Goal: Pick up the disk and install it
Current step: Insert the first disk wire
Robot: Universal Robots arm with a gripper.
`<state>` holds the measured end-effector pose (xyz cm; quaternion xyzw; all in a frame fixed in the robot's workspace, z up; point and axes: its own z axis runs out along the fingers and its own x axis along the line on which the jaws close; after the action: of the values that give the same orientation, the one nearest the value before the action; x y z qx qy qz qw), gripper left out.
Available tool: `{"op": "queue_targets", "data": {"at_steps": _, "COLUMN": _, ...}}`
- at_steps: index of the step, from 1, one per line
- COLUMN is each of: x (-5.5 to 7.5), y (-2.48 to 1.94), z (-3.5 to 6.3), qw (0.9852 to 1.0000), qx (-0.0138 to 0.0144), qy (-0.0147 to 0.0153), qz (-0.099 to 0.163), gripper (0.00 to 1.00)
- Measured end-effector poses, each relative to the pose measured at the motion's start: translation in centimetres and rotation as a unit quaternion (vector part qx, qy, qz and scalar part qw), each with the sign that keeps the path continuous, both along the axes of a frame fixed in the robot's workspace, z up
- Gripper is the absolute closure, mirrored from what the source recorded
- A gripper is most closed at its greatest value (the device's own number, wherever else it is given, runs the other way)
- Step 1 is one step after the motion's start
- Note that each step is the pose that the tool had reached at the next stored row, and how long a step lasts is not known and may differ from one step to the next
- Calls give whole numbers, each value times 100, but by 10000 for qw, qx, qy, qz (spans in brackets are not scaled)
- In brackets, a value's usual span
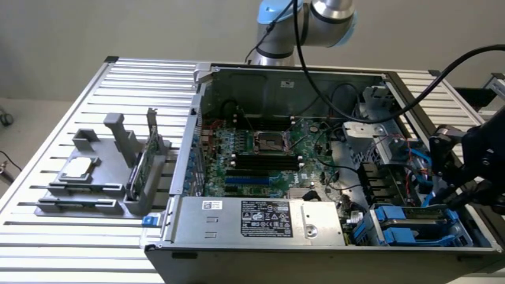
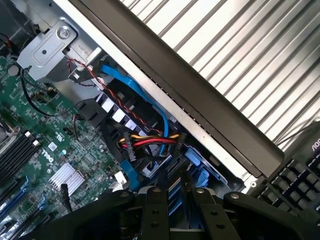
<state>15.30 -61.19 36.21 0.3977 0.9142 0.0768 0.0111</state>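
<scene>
Wrist view: "DELL" on motherboard [image 2: 65, 150] (green); tool [image 2: 177, 194] near blue drive bay [image 2: 196, 169], grip unclear.

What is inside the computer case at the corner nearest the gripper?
Visible there: blue plastic drive rails, a blue cable and a red-yellow-black wire bundle. The gripper hangs over them. Whatever lies beneath the rails is covered.

Open computer case [image 1: 284, 80], slatted table [image 1: 71, 248], robot arm [image 1: 323, 18]
</scene>
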Motion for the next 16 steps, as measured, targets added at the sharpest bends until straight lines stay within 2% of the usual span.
{"op": "queue_targets", "data": {"at_steps": 3, "x": 10, "y": -10, "z": -7, "qw": 9999, "qx": 106, "qy": 27, "qz": -2, "gripper": 75}}
{"op": "queue_targets", "data": {"at_steps": 7, "x": 28, "y": -26, "z": -23, "qw": 9996, "qx": 271, "qy": 37, "qz": -8, "gripper": 75}}
{"op": "queue_targets", "data": {"at_steps": 9, "x": 29, "y": -34, "z": -34, "qw": 9995, "qx": 325, "qy": 36, "qz": -24, "gripper": 75}}
{"op": "queue_targets", "data": {"at_steps": 11, "x": 30, "y": -48, "z": -53, "qw": 9993, "qx": 357, "qy": 36, "qz": -48, "gripper": 75}}
{"op": "queue_targets", "data": {"at_steps": 16, "x": 30, "y": -94, "z": -111, "qw": 9992, "qx": 384, "qy": 33, "qz": -123, "gripper": 75}}
